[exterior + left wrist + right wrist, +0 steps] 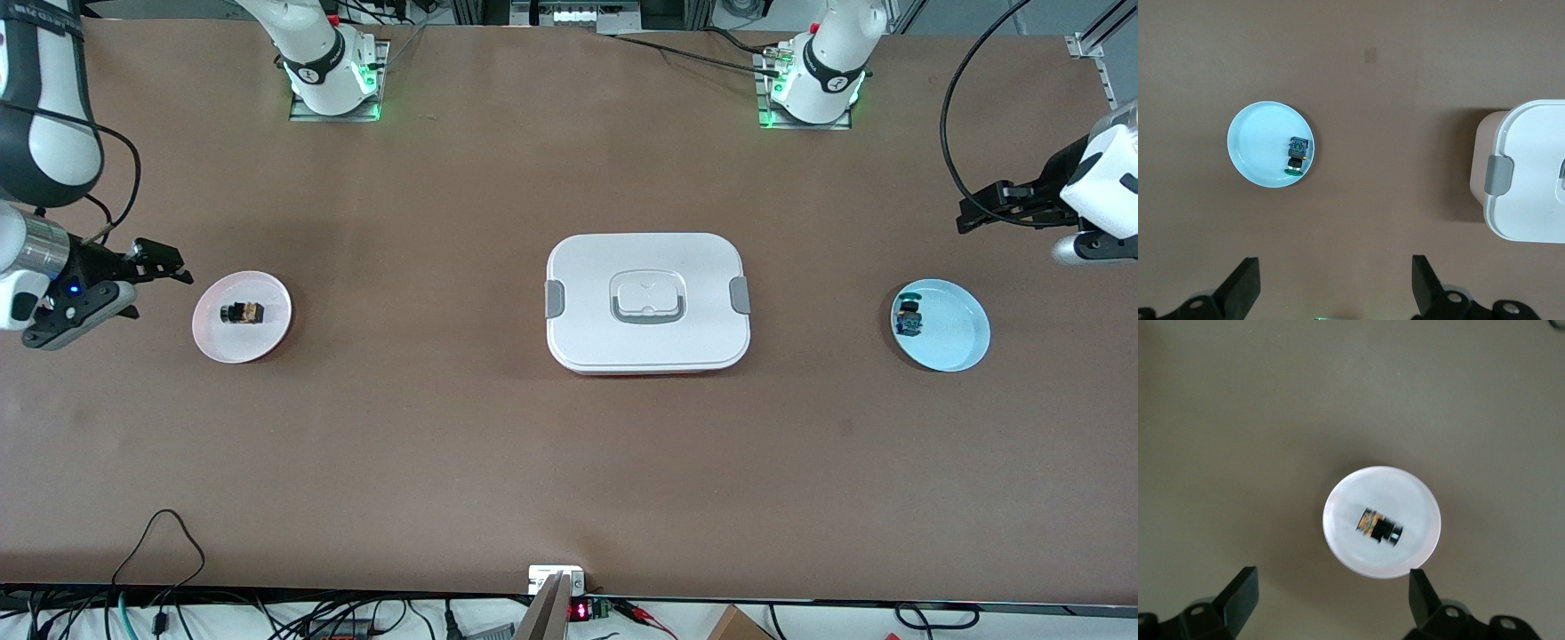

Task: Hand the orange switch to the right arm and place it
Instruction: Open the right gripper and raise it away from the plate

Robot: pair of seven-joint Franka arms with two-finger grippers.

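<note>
while orange switch (243,313) sits mid pink plate (267,342), claws wide.

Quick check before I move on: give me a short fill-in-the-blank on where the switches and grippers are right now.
1. The orange switch lies on the ____ plate.
2. The blue-green switch lies on the ____ plate.
3. Between the plates sits a white ____ with grey latches.
4. The left gripper and right gripper are both ____.

Missing words: pink; blue; container; open
</note>
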